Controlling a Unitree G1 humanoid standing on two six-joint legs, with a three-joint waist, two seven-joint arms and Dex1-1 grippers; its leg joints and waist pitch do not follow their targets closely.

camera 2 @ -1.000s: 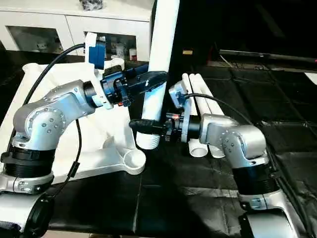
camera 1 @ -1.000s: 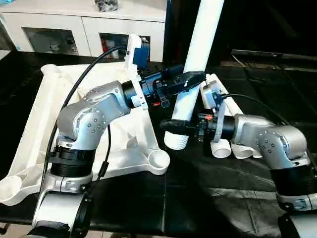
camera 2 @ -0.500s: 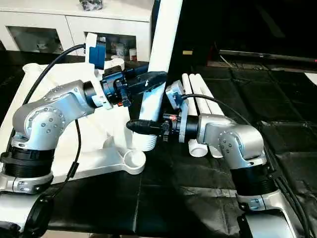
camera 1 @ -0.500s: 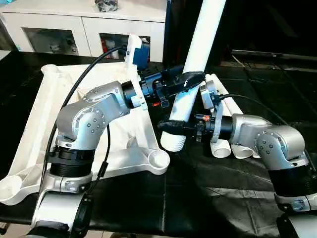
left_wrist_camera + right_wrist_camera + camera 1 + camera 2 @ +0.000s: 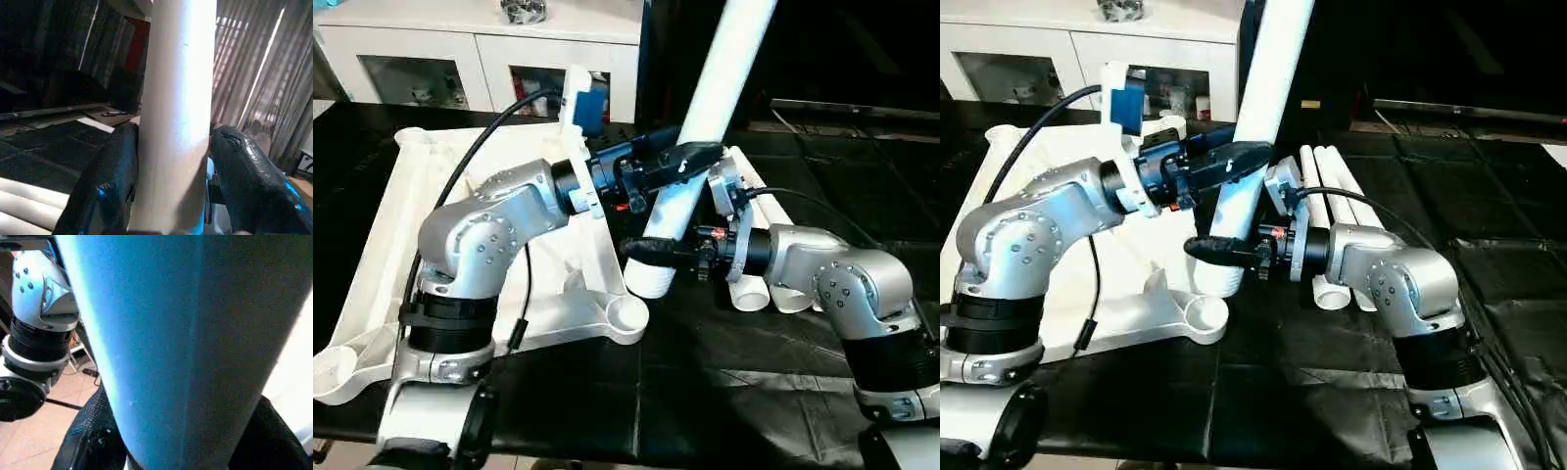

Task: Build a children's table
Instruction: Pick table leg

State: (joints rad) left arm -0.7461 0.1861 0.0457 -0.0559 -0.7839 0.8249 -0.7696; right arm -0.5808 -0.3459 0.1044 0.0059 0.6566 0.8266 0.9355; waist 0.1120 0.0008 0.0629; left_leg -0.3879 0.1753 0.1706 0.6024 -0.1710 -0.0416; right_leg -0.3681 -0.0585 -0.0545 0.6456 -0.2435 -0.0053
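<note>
The children's table top (image 5: 401, 206) lies underside up on the black table, with a round corner socket (image 5: 628, 315) at its near right. One white leg (image 5: 722, 73) stands steeply, its top leaning right and its lower end (image 5: 651, 279) just above and right of that socket. My left gripper (image 5: 697, 157) is opening around the leg's middle; in the left wrist view both black fingers (image 5: 105, 186) stand beside the leg (image 5: 178, 98). My right gripper (image 5: 651, 250) is shut on the leg near its lower end, and the leg (image 5: 171, 323) runs between its fingers (image 5: 90, 440).
Other white legs (image 5: 771, 286) lie side by side on the black cloth behind my right forearm. A white glass-door cabinet (image 5: 480, 59) stands at the back left. Bare black tabletop (image 5: 705, 392) lies in front of the grippers.
The leg's lower end has swung left toward the corner socket and its top has tipped further right. Both grippers stayed about where they were.
</note>
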